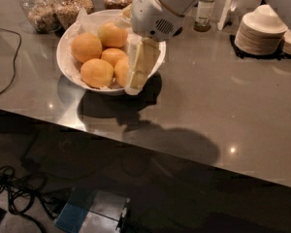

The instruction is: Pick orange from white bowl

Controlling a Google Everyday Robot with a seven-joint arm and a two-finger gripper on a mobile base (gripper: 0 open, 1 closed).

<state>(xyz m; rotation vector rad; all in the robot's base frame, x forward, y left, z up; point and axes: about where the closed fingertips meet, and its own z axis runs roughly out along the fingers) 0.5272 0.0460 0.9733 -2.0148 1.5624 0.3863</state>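
Note:
The white bowl (64,64), lined with crumpled white paper, stands at the back left of the grey counter. It holds several yellow-orange oranges: one at the left (86,46), one at the back (112,34), one at the front (97,72), and a smaller one in the middle (112,56). Another orange (120,72) on the right is partly hidden behind my gripper. My cream gripper (137,79) hangs down from the white wrist over the bowl's right side, its tip at the front-right rim, next to that hidden orange.
Glass jars (39,6) of grains stand behind the bowl. Stacked small white dishes (259,30) sit at the back right, with a small jar (204,12) near them. A black cable (7,76) lies on the counter's left. The counter's front edge (136,144) runs across below the bowl.

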